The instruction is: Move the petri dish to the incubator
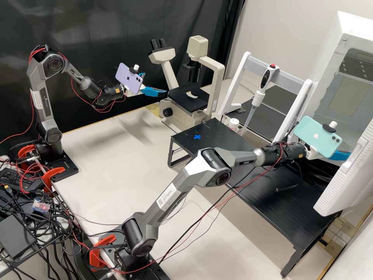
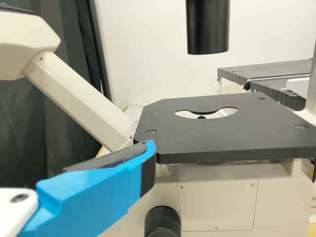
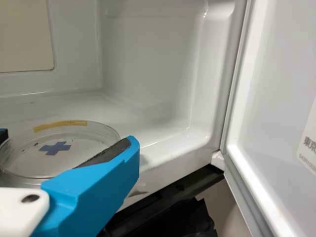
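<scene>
One clear, round, shallow petri dish (image 3: 59, 163) is seen inside the one white, box-shaped incubator (image 1: 357, 25), whose single door (image 3: 276, 98) stands open. One yellow-orange strip (image 3: 59, 126) is seen at the dish's rim, and one blue cross (image 3: 55, 148) within its outline. The dish is between the two fingers of the right claw (image 1: 339, 155), which is opening; whether the dish's base is touching the incubator floor cannot be told. The left claw (image 1: 156, 83) is held open, its two fingers apart, beside the one cream microscope with a black stage (image 2: 222, 138), at the far edge of the pale desk (image 1: 108, 175). Two phones are mounted, one lavender (image 1: 129, 78), one mint green (image 1: 316, 136). On the one low black stand (image 1: 217, 132), one blue cross is marked near its left end.
</scene>
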